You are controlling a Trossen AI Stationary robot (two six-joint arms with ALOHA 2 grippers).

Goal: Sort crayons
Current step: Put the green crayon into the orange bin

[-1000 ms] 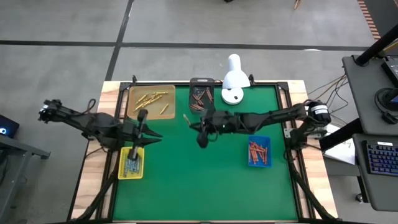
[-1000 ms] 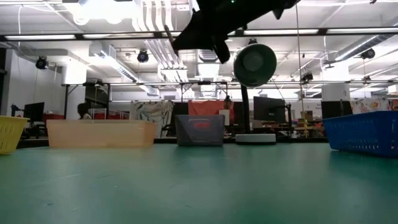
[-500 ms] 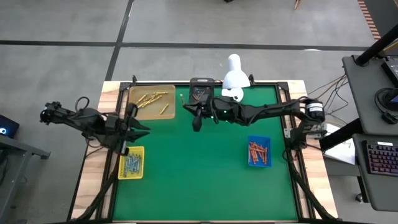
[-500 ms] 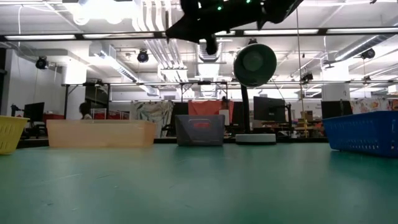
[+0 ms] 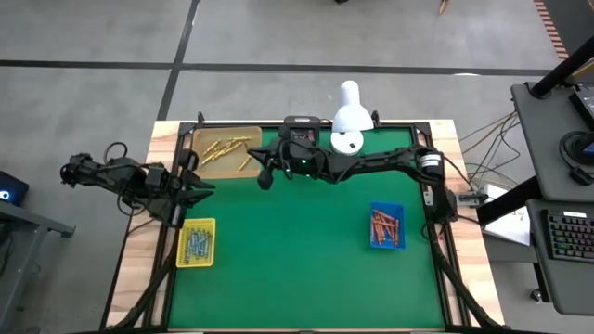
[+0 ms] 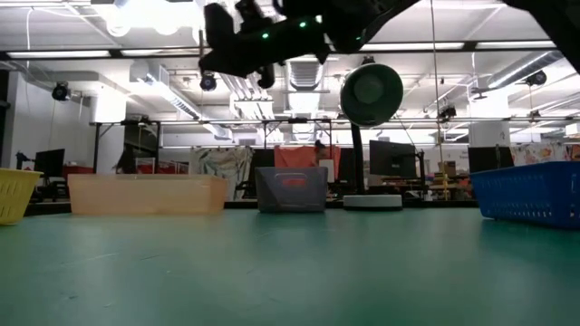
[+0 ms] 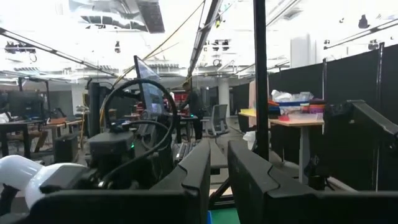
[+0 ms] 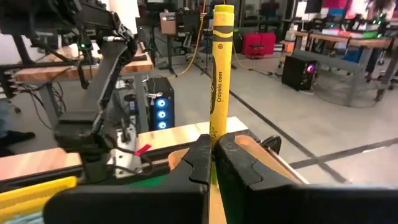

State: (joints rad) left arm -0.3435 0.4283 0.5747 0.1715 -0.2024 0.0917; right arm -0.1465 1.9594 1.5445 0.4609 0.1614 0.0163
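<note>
Jaws of right gripper (image 8: 212, 163) clamp yellow crayon (image 8: 219, 68) upright.

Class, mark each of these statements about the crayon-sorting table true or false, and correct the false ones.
1. The right gripper is shut on a yellow crayon. True.
2. The blue tray holds blue crayons. False: it holds orange-red crayons.
3. The right gripper is over the far side of the table, between the tan tray and the dark tray. True.
4. The left gripper hangs directly over the blue tray. False: it is at the table's left edge, near the yellow tray.
5. A white lamp stands at the far edge of the green mat. True.
</note>
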